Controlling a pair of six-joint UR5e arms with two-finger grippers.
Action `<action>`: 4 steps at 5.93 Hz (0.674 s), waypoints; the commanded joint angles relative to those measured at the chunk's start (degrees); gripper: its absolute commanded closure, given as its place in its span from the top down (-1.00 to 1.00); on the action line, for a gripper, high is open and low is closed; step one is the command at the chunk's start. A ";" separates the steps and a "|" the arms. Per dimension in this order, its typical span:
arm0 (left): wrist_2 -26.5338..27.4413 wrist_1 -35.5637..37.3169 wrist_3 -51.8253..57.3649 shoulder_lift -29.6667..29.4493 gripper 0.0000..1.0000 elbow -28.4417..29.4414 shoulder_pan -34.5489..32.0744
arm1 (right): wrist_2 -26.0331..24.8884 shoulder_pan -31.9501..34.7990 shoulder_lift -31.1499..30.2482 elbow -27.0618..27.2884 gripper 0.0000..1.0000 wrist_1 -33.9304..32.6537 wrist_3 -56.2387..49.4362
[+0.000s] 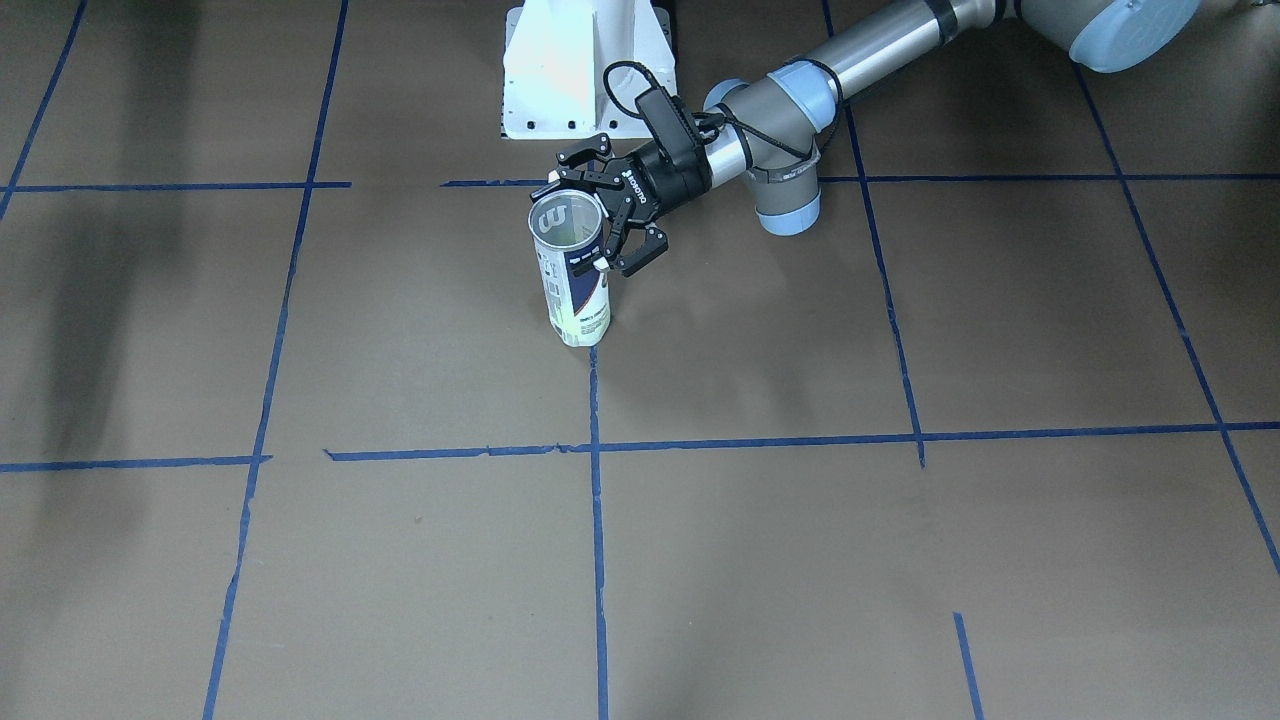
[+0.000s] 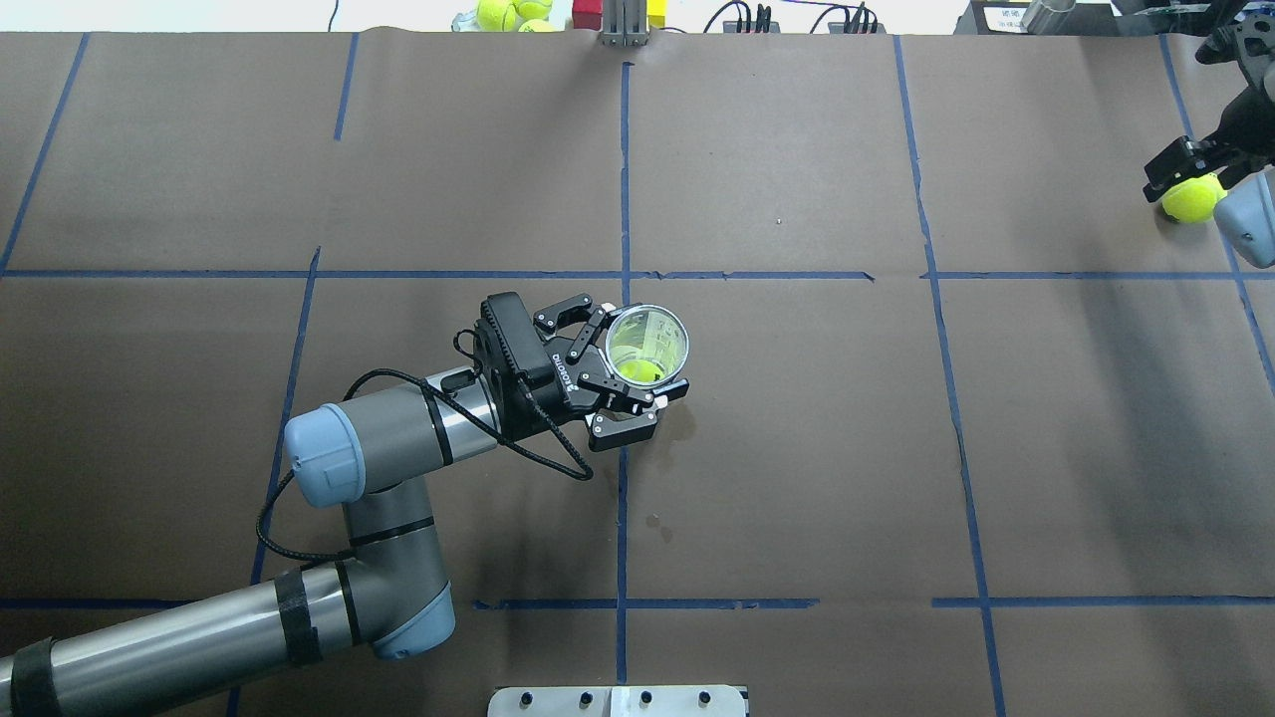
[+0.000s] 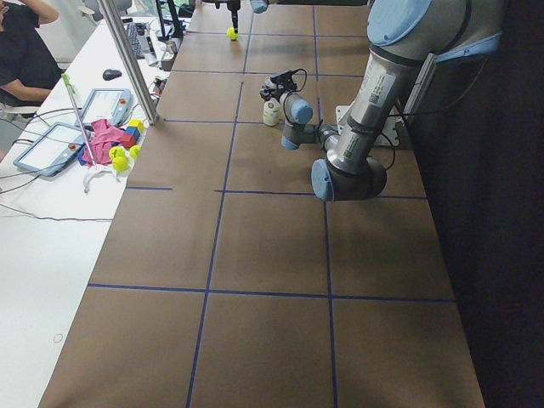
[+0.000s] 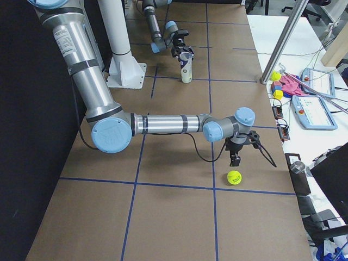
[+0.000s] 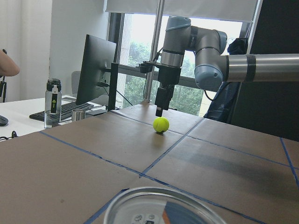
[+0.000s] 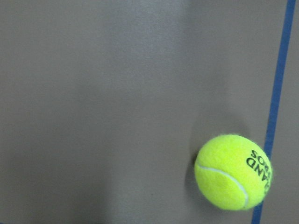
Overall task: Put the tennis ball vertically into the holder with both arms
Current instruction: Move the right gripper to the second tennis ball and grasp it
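Observation:
The holder (image 1: pixel 572 275), a clear can, stands upright near the table's middle. Its open mouth (image 2: pixel 647 342) faces up and a yellow-green ball lies at its bottom (image 2: pixel 638 370). My left gripper (image 1: pixel 597 222) is open around the can just below the rim; it also shows in the overhead view (image 2: pixel 637 354). The can's rim (image 5: pixel 159 205) fills the bottom of the left wrist view. A tennis ball (image 2: pixel 1192 197) rests on the table at the far right, also in the right wrist view (image 6: pixel 232 171). My right gripper (image 2: pixel 1190 171) hangs just above it, pointing down, its jaws apart and empty.
The white pedestal (image 1: pixel 585 70) stands behind the can. Spare tennis balls (image 2: pixel 508 12) and blocks lie beyond the far table edge. A side table with tablets (image 3: pixel 47 144), a monitor and a water bottle (image 5: pixel 53 100) runs along that side.

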 commanded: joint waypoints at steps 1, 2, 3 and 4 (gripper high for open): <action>0.02 0.36 0.07 0.01 0.98 0.06 -0.68 | 0.06 1.63 -0.26 -3.29 0.93 0.10 -6.05; 0.02 0.36 0.07 -0.08 0.98 0.06 -0.77 | 0.14 1.46 0.09 -4.52 0.94 0.19 -6.17; 0.02 0.36 0.07 -0.08 0.98 0.06 -0.77 | -0.20 1.28 1.40 -6.28 0.96 0.28 -6.25; 0.02 0.28 0.07 -0.08 0.98 0.06 -0.77 | -0.55 1.20 2.11 -7.86 0.97 1.24 -6.17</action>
